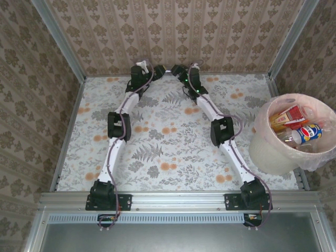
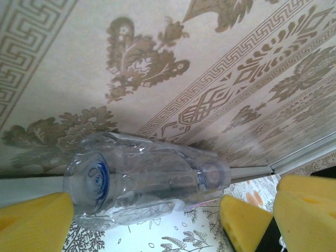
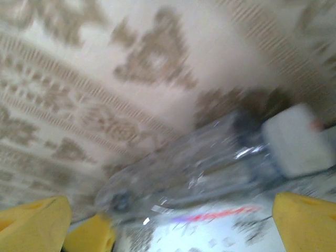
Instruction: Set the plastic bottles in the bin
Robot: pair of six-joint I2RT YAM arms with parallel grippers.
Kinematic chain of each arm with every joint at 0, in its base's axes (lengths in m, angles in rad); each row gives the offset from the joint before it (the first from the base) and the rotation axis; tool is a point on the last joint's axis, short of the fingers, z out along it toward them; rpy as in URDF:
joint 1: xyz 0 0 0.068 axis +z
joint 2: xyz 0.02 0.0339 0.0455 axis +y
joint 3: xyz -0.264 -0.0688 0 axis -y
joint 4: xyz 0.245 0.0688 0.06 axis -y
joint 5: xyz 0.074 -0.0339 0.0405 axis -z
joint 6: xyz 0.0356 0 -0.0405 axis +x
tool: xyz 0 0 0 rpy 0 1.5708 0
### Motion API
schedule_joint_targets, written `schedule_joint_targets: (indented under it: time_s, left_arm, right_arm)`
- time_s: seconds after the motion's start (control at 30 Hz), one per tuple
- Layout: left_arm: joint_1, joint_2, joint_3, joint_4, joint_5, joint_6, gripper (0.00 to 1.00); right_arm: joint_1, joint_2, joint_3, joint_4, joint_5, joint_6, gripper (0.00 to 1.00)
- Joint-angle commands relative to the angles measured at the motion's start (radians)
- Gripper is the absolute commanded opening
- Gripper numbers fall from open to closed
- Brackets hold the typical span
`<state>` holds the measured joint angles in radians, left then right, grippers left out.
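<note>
A clear plastic bottle [image 2: 147, 178] lies on its side at the foot of the far wall, base toward the left wrist camera. My left gripper [image 2: 147, 223] is open, its yellow fingers [image 2: 31, 220] either side of the bottle and short of it. In the blurred right wrist view the same bottle [image 3: 199, 168] lies just past my open right gripper [image 3: 170, 231]. From above, the left gripper [image 1: 157, 71] and right gripper [image 1: 177, 70] nearly meet at the table's far edge. The bin [image 1: 262, 142] stands at the right with several bottles [image 1: 307, 134] inside.
The patterned wall [image 2: 157, 68] rises directly behind the bottle, and a metal rail [image 2: 252, 172] runs along its foot. A third yellow pad [image 2: 307, 210], belonging to the other gripper, sits close on the right. The flowered tablecloth [image 1: 168, 152] spreads between the arms.
</note>
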<state>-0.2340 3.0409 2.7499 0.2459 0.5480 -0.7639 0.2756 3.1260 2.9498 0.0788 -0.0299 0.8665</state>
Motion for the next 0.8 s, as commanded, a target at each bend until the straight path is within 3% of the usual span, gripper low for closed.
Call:
schedule_joint_targets:
  time_s: [0.0,0.23,0.77]
  left_arm:
    - [0.004,0.037,0.038,0.042,-0.009,-0.005,1.0]
    - [-0.003,0.063,0.058,0.072,-0.016,-0.028,1.0]
    - [-0.062,0.064,0.085,0.09,0.032,-0.009,1.0]
  right_arm:
    - [-0.034,-0.016,-0.005,-0.016,0.063,-0.008,1.0]
    - [-0.039,0.059,-0.005,0.05,0.083,0.157,1.0]
    - [0.038,0.058,-0.006,0.145,0.064,0.158,1.0]
